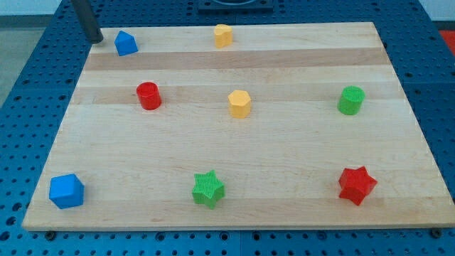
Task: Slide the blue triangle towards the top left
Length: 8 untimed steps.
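The blue triangle (126,43) sits near the top left corner of the wooden board (234,171). My tip (94,39) is at the board's top left corner, just left of the blue triangle, with a small gap between them. The dark rod rises from it out of the view's top.
A yellow block (224,35) at the top middle, a red cylinder (148,95), a yellow hexagon (239,103), a green cylinder (350,100), a blue cube (67,190) at bottom left, a green star (208,188), a red star (356,185). Blue perforated table surrounds the board.
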Motion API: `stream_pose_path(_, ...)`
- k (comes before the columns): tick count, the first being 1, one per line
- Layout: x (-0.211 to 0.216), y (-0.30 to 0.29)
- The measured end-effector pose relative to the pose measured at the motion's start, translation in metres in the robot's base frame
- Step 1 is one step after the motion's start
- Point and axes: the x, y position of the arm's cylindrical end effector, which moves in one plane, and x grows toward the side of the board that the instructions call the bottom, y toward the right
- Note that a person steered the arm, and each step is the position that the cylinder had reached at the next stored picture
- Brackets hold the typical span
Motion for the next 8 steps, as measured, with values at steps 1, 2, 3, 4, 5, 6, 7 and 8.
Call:
stream_pose_path(1, 0.0, 0.002)
stream_pose_path(2, 0.0, 0.038)
stream_pose_path(3, 0.0, 0.084)
stream_pose_path(4, 0.0, 0.097)
stream_pose_path(5, 0.003, 0.097)
stream_pose_path(6, 0.014, 0.108)
stream_pose_path(7, 0.026, 0.127)
stream_pose_path(8, 0.036, 0.135)
